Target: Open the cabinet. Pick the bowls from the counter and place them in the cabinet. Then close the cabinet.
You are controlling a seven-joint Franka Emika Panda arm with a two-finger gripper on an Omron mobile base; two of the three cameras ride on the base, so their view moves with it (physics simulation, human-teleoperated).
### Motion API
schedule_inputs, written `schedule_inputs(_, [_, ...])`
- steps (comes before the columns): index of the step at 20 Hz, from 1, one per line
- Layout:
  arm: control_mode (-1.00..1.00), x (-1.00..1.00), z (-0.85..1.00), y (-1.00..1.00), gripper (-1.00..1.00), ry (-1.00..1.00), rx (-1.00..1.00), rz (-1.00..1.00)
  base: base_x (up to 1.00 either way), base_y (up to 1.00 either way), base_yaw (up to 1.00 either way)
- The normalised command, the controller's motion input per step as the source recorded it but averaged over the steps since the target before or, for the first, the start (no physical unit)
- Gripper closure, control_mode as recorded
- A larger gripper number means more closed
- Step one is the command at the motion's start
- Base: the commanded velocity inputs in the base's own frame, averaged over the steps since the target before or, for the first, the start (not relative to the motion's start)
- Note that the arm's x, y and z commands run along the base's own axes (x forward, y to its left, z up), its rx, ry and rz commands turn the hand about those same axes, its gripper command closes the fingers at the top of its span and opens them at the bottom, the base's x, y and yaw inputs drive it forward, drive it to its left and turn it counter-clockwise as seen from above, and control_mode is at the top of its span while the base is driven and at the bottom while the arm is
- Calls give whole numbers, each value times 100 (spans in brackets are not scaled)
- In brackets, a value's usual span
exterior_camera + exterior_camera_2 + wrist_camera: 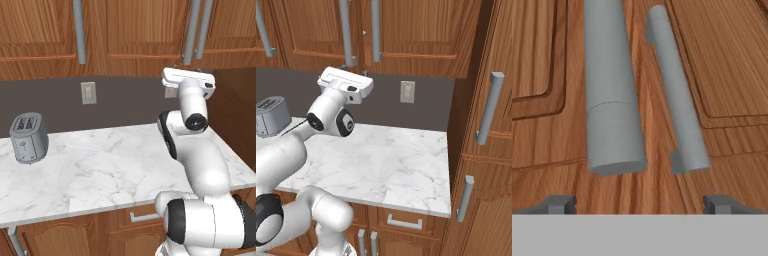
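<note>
- gripper [639,204] spread wide, holding nothing; its tips sit below the two grey bar handles of the cabinet [140,35], left door slightly ajar
- near handle [612,100] lies left of centre; far handle [677,95] just beside it
- suggest: pick one bar, centre it between the tips, advance squarely, then close; avoid straddling both
- counter [100,170] carries a toaster [29,137]

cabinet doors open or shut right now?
Left door slightly open, right one shut. Only the right cabinet door sits flush, with the two grey handles side by side at the seam. The gripper is open just below them, gripping nothing.
</note>
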Motion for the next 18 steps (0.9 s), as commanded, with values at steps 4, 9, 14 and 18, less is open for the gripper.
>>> schedule_inputs(4, [-100, 89, -38, -46, -100, 1, 0, 0, 0, 0, 0])
schedule_inputs(9, [-100, 98, -18, -58, -100, 0, 2, 3, 0, 0, 0])
schedule_inputs(14, [-100, 100, 0, -77, -100, 0, 6, 9, 0, 0, 0])
schedule_inputs(18, [-100, 95, 0, -87, -100, -1, 8, 12, 0, 0, 0])
